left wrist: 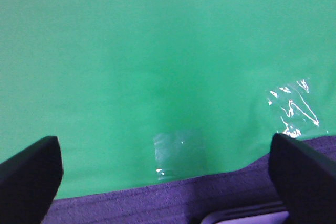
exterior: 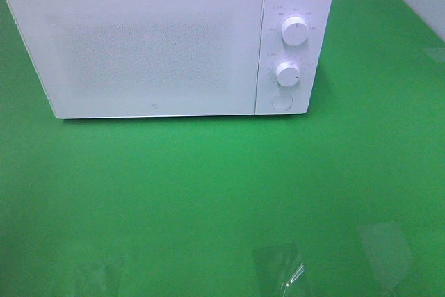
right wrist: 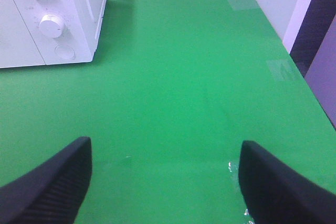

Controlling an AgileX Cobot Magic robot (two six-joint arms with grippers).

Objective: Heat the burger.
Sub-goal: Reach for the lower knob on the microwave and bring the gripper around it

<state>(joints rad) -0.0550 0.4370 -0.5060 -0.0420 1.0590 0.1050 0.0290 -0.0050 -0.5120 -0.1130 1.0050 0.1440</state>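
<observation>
Closed microwave point(exterior: 167, 39) on a green bench point(exterior: 208, 199), burger not visible in any view.
High view: the microwave stands shut. Left wrist: the left hand point(left wrist: 167, 174) is spread wide, holding nothing. Right wrist: the right hand point(right wrist: 168, 182) is open too, empty, above the bench.

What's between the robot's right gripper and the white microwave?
Nothing; just bare green tabletop lies between the right gripper and the boxy white microwave oven, as the right wrist view shows.

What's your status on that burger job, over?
Left pincer open, empty. Right pincer open, empty. Burger not in sight. Microwave door shut, nothing standing in front of it.
</observation>
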